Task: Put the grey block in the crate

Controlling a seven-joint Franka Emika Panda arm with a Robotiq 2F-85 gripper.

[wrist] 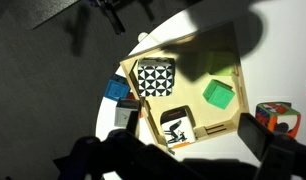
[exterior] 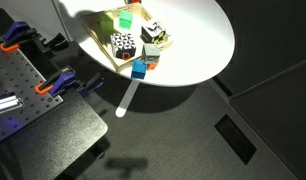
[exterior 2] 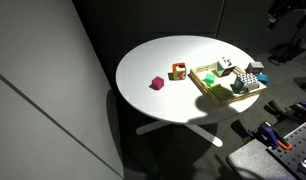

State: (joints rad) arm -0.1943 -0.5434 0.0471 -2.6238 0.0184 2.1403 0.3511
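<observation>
In the wrist view the pale wooden crate (wrist: 233,70) holds a black-and-white triangle-patterned cube (wrist: 155,78), a green block (wrist: 219,95) and a black-and-white picture block (wrist: 176,128). The grey block (wrist: 120,113) stands on an orange block just outside the crate's rim, beside a blue cube (wrist: 116,90). My gripper (wrist: 193,125) hangs above the crate, open and empty. One dark finger partly covers the grey block and the other is near the crate's opposite corner. In an exterior view the grey block (exterior: 150,55) sits by the crate (exterior: 101,24). I cannot make out the gripper in either exterior view.
The round white table (exterior 2: 158,55) also carries a magenta block (exterior 2: 156,84) and a multi-coloured block (exterior 2: 179,71), also in the wrist view (wrist: 276,118). The blue cube (exterior: 139,69) is near the table edge. A clamped black bench (exterior: 33,100) stands beside the table.
</observation>
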